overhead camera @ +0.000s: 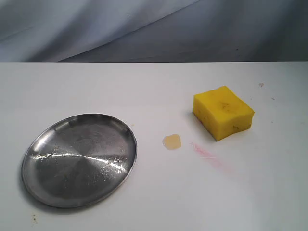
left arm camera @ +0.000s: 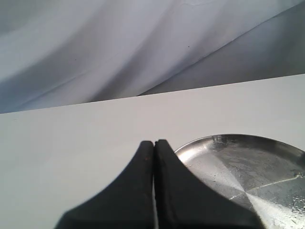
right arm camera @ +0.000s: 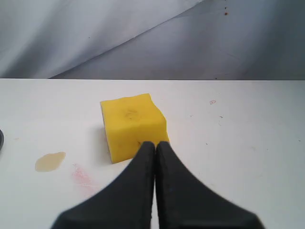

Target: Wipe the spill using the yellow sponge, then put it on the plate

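The job is sitting at its first step: fetching the sponge (overhead camera: 223, 112), which is lying right of the spill (overhead camera: 172, 141) and apart from it, with the plate (overhead camera: 79, 159) well left. The right gripper (right arm camera: 156, 143) is facing the sponge, jaws clenched and empty, so they are needing to part first. The left gripper (left arm camera: 154, 142), also clenched, is hanging by the plate. Only the wrist views are showing the grippers; the exterior view is showing neither.
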Robot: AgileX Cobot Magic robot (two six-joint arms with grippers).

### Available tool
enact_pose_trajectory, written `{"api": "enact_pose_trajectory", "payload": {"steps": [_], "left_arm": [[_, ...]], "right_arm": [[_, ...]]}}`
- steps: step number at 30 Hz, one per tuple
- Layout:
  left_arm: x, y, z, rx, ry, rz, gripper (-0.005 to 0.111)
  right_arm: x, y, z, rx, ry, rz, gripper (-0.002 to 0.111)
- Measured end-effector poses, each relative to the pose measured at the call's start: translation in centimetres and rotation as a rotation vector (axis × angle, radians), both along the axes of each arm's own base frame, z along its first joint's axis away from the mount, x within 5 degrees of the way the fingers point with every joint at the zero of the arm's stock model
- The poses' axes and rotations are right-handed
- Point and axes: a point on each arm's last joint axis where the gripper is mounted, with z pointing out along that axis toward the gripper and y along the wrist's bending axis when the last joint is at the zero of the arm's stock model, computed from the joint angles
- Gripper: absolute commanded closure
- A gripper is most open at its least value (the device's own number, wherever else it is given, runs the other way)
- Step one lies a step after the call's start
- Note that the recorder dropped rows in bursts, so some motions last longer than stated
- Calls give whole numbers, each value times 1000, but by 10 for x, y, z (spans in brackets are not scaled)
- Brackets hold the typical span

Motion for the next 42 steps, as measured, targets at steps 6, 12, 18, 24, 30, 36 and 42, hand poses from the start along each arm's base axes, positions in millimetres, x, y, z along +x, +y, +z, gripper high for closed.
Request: {"api": "enact_pose_trajectory", "payload": {"steps": [6, 12, 18, 24, 30, 36, 42], "left_arm": [[0, 0, 0, 0, 0, 0, 107], [0, 0, 0, 0, 0, 0, 107], [0, 0, 0, 0, 0, 0, 107], [0, 0, 0, 0, 0, 0, 107], [0, 0, 0, 0, 0, 0, 107], [0, 0, 0, 0, 0, 0, 107], [0, 0, 0, 0, 0, 0, 107]], "right_arm": [[0, 0, 0, 0, 0, 0, 108], [0, 0, 0, 0, 0, 0, 108], [1, 1, 9, 48, -84, 7, 108], [-1, -1, 35, 402, -277, -4, 108], [13, 3, 73, 467, -185, -13, 108], [73, 25, 110, 284, 99, -16, 108], [155, 54, 114, 71, 449, 12, 84]]}}
